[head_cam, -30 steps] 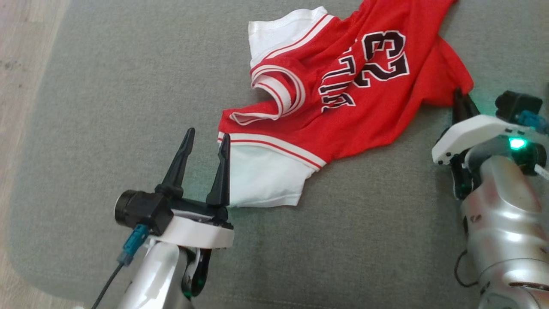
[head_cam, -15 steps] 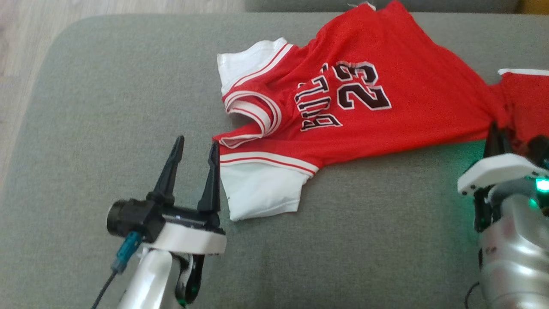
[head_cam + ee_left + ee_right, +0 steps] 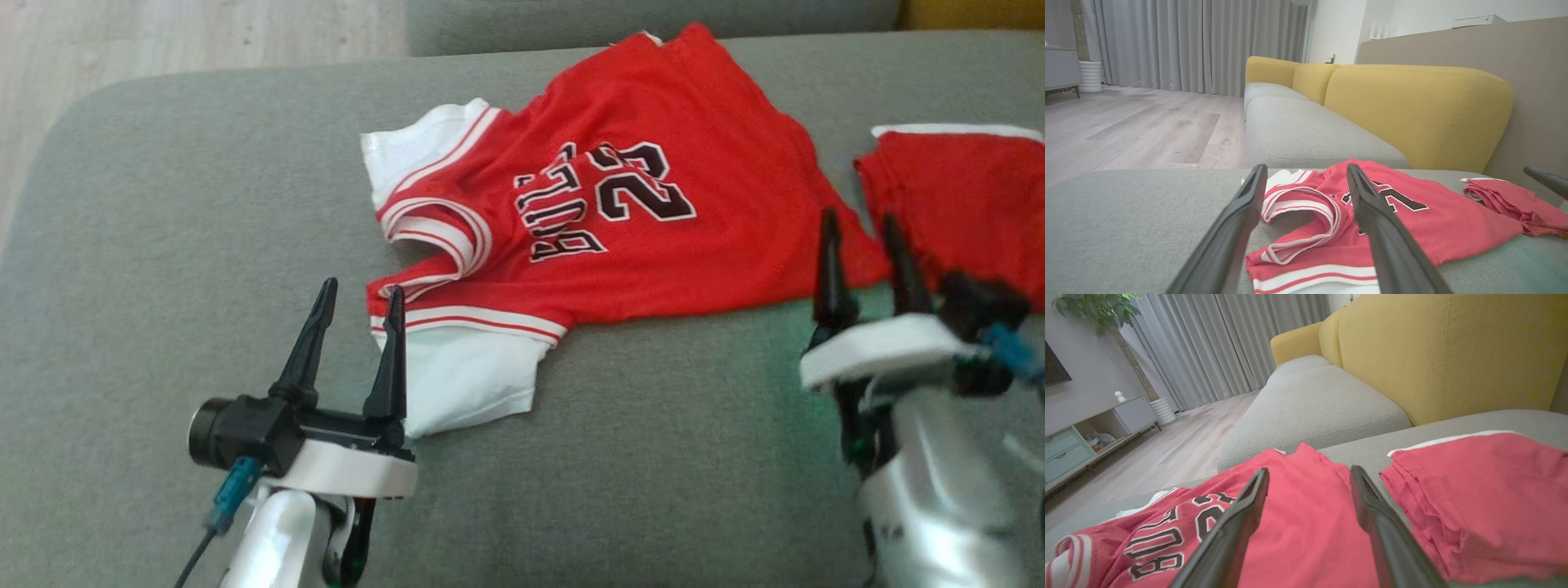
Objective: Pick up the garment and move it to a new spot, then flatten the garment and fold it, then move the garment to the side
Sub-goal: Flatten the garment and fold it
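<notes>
red basketball jersey with white sleeves point(image 3: 694, 261) lies rumpled on the grey fabric sofa cushion point(image 3: 163, 245), left gripper point(image 3: 362, 286) spread empty by its near sleeve, right gripper point(image 3: 860, 216) spread empty at its hem corner; to flatten, pinch single layers low and draw apart evenly.

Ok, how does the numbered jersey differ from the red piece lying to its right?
The jersey carries dark lettering and a number; the red piece looks plain. The jersey lies spread out; the red piece is bunched in folds. The jersey has white striped sleeves; the red piece shows one white edge. Both are red, on the grey cushion.
</notes>
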Motion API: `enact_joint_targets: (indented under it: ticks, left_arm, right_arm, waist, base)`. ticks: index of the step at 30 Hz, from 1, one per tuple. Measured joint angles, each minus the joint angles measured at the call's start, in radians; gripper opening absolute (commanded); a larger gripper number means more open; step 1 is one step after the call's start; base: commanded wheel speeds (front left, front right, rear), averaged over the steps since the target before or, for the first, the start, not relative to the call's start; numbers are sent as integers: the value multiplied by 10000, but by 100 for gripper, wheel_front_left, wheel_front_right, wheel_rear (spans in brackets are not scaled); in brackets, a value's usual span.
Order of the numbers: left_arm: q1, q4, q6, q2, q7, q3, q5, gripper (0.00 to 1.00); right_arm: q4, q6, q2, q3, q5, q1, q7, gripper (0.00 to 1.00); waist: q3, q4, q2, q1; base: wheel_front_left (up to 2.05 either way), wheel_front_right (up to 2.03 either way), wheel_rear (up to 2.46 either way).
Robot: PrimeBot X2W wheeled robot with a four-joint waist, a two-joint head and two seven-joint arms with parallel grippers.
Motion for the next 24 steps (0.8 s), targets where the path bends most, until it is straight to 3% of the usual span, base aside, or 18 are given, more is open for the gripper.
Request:
enact_joint_targets:
  ticks: [5, 8, 9, 13, 20, 24]
  left_arm:
    - [-129, 56, -211, 119, 2, 161, 251, 100]
    - [-692, 213, -405, 537, 2, 79, 259, 100]
    - [-1398, 387, -512, 1045, 280, -173, 253, 100]
    - [-3243, 731, -527, 2205, 1776, -1076, -447, 100]
    - [-6042, 1220, -604, 4633, 4454, -3843, -3250, 100]
    - [-6920, 1569, -604, 5622, 5503, -5147, -4734, 100]
  right_arm:
    - [-2050, 0, 8, 1244, 640, 1819, -10, 100]
    - [-2913, 0, 33, 1503, 894, 2325, -15, 100]
    - [-3313, 0, 33, 1590, 918, 2375, -17, 100]
    - [-3799, 0, 33, 1689, 951, 2372, -25, 100]
    - [-4368, 0, 35, 1935, 995, 2243, -25, 100]
    - [-4851, 0, 36, 2075, 1227, 2127, -27, 100]
  waist:
    - [201, -382, 0, 0]
    - [407, -639, 0, 0]
    - [577, -795, 0, 2]
    - [980, -1067, 0, 2]
    - [1850, -1561, 0, 4]
    - [2339, -1889, -1, 4]
  base:
    - [0, 0, 0]
    - [0, 0, 0]
    - [0, 0, 0]
    - [0, 0, 0]
    - [0, 0, 0]
    - [0, 0, 0]
